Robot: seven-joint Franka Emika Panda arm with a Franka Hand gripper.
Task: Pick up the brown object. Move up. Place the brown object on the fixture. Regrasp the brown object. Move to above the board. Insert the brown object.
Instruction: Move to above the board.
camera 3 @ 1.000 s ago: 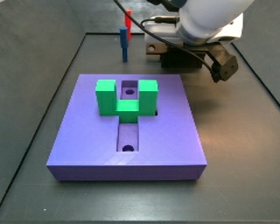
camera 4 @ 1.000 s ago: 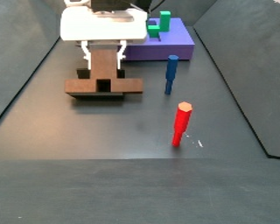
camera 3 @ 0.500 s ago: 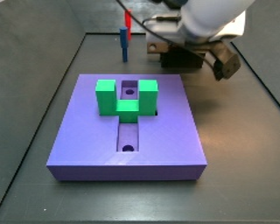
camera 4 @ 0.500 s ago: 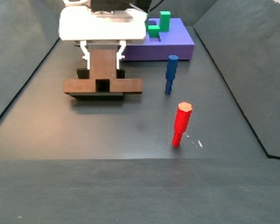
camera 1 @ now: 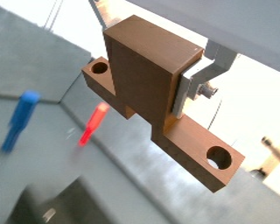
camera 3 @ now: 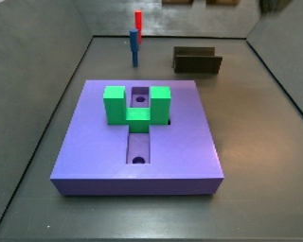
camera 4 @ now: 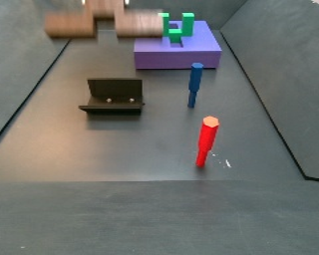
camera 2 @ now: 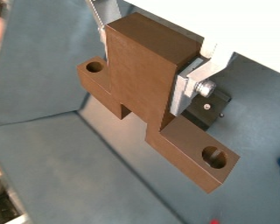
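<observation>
The brown object (camera 1: pixel 166 105) is a flat bar with a hole near each end and a raised middle block. My gripper (camera 1: pixel 149 66) is shut on that raised block, and one silver finger (camera 1: pixel 189 83) shows against its side. Both wrist views show this grasp, with the gripper (camera 2: pixel 149 70) around the raised block. In a side view the brown object (camera 4: pixel 89 22) hangs blurred, high above the floor, above and beyond the dark fixture (camera 4: pixel 113 97), which is bare. The fixture (camera 3: pixel 197 60) stands nearer than the purple board (camera 3: pixel 79 142) with its green block (camera 3: pixel 136 104).
A blue peg (camera 4: pixel 195 85) and a red peg (camera 4: pixel 206 142) stand upright on the floor to the right of the fixture. The board (camera 4: pixel 189 55) with the green block (camera 4: pixel 179 25) lies at the far side. Dark walls ring the floor.
The gripper has risen with the brown object from the fixture, which now stands bare. The arm has left one side view.
</observation>
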